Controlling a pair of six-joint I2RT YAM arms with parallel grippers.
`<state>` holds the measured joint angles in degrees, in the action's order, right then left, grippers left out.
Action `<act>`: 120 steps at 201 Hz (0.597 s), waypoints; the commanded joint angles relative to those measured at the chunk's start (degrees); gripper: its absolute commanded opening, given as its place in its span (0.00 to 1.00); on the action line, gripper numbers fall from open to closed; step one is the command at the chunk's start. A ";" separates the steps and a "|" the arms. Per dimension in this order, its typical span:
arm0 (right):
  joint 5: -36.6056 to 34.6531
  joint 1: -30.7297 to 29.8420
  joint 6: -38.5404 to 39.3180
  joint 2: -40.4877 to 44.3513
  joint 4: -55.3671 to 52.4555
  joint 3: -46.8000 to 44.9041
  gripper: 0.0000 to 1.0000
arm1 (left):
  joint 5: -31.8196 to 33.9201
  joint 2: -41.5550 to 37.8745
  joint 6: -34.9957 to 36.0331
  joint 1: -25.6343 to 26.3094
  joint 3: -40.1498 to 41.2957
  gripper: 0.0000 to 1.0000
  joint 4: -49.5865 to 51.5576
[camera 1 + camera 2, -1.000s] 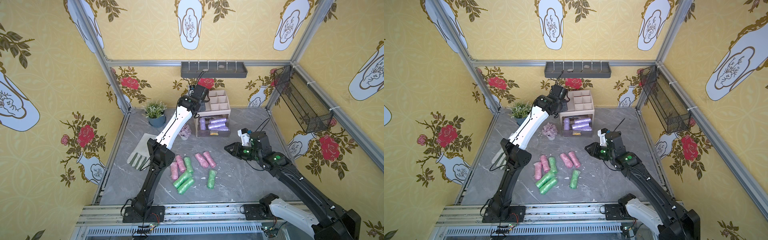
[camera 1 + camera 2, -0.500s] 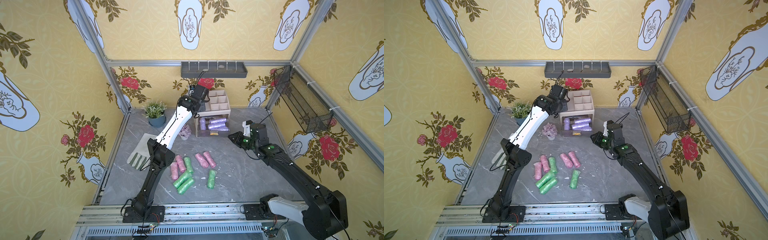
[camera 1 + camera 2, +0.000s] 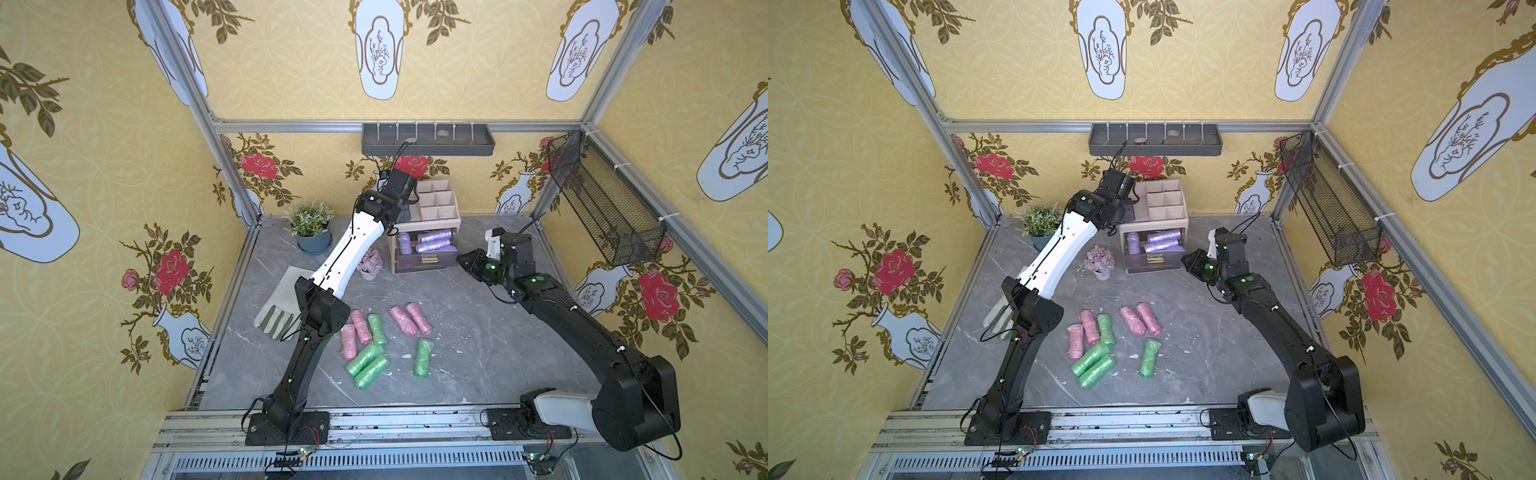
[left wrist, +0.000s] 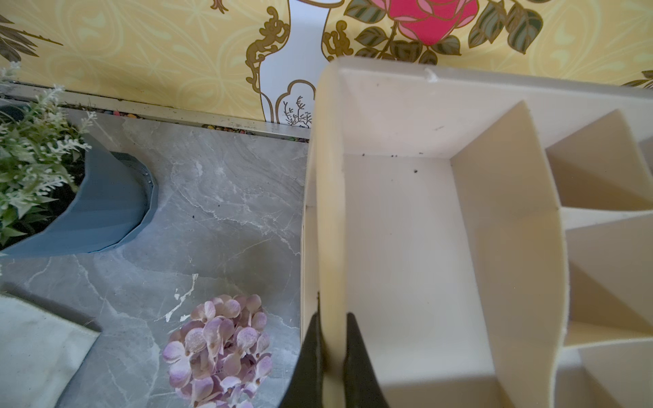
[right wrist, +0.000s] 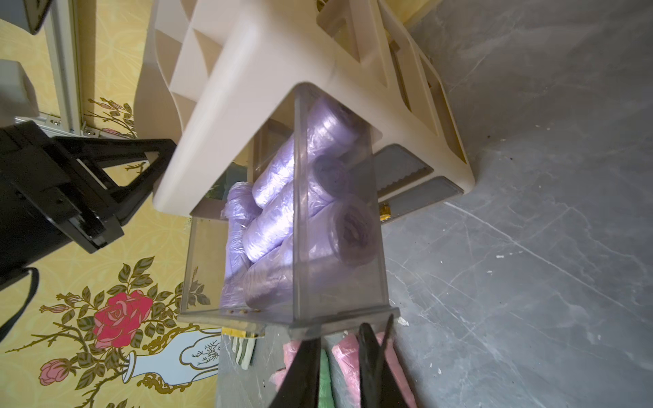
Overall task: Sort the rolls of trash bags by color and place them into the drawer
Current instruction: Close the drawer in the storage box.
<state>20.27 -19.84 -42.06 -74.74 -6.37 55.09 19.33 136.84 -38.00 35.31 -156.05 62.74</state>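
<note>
Several purple rolls of trash bags (image 3: 434,237) (image 5: 282,212) lie in the pulled-out clear drawer (image 3: 424,261) (image 3: 1154,262) of a cream organizer (image 3: 440,199). Pink rolls (image 3: 409,320) and green rolls (image 3: 370,362) lie loose on the marble floor toward the front. My left gripper (image 4: 332,314) is shut on the organizer's side wall (image 4: 330,212). My right gripper (image 5: 339,332) (image 3: 460,258) is at the right end of the drawer's front panel. Its fingers stand a little apart with nothing between them.
A potted green plant (image 3: 309,224) and a small lilac flower pot (image 3: 371,262) stand left of the organizer. A pale glove (image 3: 282,309) lies at the left. A mesh basket (image 3: 602,203) hangs on the right wall, and a grey shelf (image 3: 428,139) on the back wall.
My right gripper has moved from over the open floor back toward the drawer's front. The left arm and the loose rolls have not moved.
</note>
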 commanded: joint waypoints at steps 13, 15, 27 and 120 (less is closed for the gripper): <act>1.58 0.46 0.21 -2.95 6.55 2.25 0.22 | -3.90 1.68 -0.89 0.02 0.74 0.00 4.41; 1.60 0.47 0.18 -3.13 6.66 2.33 0.22 | -3.92 1.68 -0.93 0.02 0.68 0.00 4.39; 1.61 0.46 0.07 -3.73 6.94 2.67 0.23 | -4.02 1.68 -1.11 0.02 0.80 0.00 4.36; 1.96 -3.00 -3.67 -7.72 11.82 0.73 0.30 | -4.72 1.00 -2.08 0.02 1.76 0.00 3.62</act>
<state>21.82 -21.80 -43.90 -81.21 0.62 56.53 19.03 136.70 -38.13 35.31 -155.59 62.39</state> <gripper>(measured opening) 0.306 0.087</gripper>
